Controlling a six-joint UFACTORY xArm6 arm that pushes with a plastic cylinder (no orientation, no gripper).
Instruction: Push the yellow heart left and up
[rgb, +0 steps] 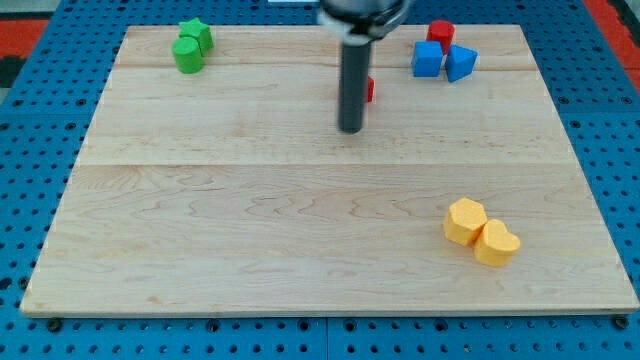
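The yellow heart (497, 243) lies near the view's bottom right on the wooden board (250, 220). It touches a yellow hexagon-like block (465, 221) on its upper left. My tip (350, 130) is at the board's upper middle, far up and to the left of both yellow blocks. A red block (369, 89) is mostly hidden behind the rod, just right of it.
Two green blocks (191, 46) sit together at the view's top left. At the top right stand a red block (441, 33), a blue cube (428, 59) and a blue wedge-like block (461, 62). A blue pegboard (30, 120) surrounds the board.
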